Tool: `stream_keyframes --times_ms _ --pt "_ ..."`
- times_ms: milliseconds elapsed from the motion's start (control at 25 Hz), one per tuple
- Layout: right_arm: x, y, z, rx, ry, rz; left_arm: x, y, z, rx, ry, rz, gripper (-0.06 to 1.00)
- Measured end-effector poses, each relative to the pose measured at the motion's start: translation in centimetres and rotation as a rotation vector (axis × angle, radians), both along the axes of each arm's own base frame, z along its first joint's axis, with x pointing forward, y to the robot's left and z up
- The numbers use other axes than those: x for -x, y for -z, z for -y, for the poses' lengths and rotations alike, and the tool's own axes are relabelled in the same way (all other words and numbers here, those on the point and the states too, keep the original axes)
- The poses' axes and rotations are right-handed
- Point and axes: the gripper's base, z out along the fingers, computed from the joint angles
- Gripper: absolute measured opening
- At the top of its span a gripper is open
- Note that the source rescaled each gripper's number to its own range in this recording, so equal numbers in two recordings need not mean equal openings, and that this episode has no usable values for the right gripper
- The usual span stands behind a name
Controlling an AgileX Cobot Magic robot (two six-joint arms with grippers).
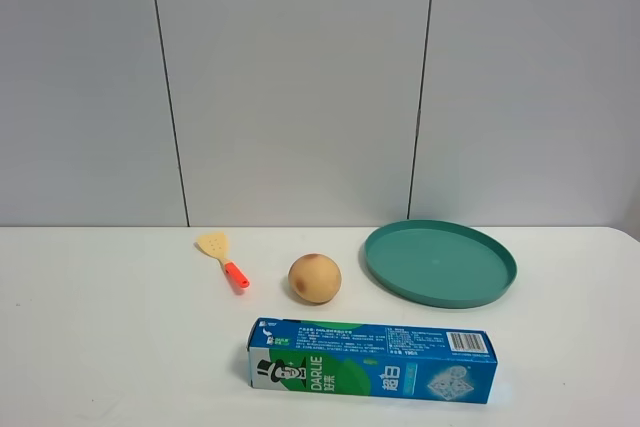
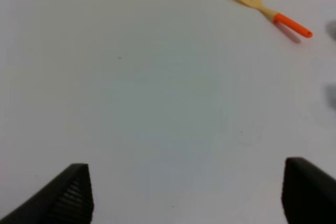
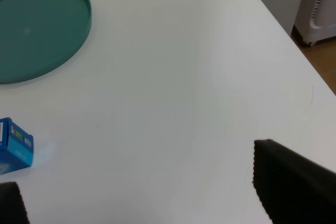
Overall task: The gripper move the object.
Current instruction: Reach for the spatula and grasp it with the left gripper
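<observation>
Spatula [image 1: 222, 258] lies on the white table [image 1: 100, 347] beside a peach [image 1: 315, 278], behind the "DARLIE" toothpaste box [image 1: 370, 360], while I see my left gripper [image 2: 185, 166] and right gripper [image 3: 135, 165] spread wide.

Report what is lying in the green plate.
Nothing: the green plate shows only its bare inner surface in the exterior high view. The right wrist view cuts off part of it, and the table beneath it is covered.

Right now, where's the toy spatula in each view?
Exterior high: toy spatula on the table, left of the peach.
Left wrist: toy spatula well beyond the jaws, near the table's far edge.
Right wrist: not in it.
Shared landmark: teal plate, in exterior high and right wrist.
</observation>
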Motion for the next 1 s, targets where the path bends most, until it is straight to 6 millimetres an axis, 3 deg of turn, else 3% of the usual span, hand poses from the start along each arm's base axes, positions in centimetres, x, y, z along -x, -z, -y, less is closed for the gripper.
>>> stream_keyframes --times_ms 920,1000 --pt "0.0 0.0 0.0 0.0 0.0 0.0 0.0 0.0 0.0 -0.007 0.007 0.001 1.0" --pt "0.0 0.0 0.0 0.0 0.0 0.0 -0.5 -1.3 0.3 -0.033 0.057 0.003 1.0"
